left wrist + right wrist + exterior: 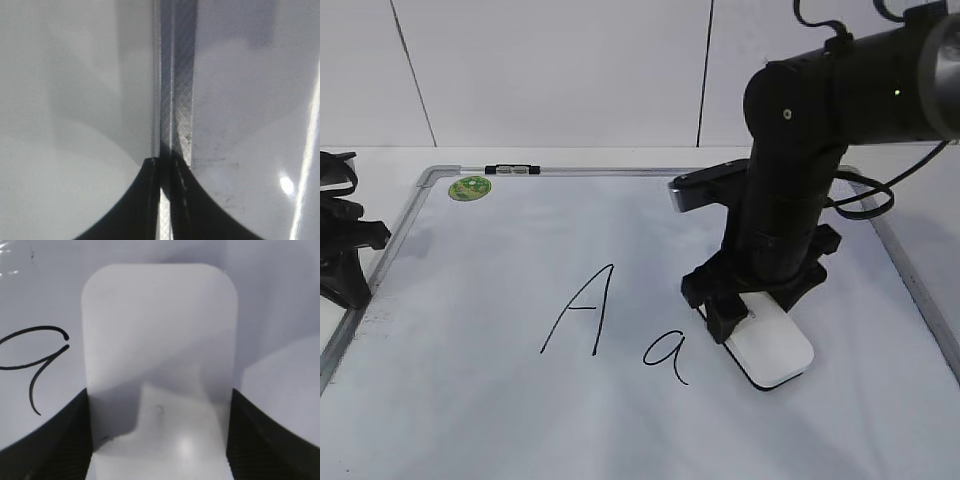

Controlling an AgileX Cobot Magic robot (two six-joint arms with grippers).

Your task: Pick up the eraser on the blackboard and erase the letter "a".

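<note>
exterior-visible, right claw (159, 440) flanking eraser (159, 340)

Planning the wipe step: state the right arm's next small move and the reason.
Probably slide the eraser sideways toward the letter "a", keeping it flat on the blackboard. The right gripper has its fingers against both sides of the eraser, which sits just beside the "a", and the letter is not yet wiped.
</note>
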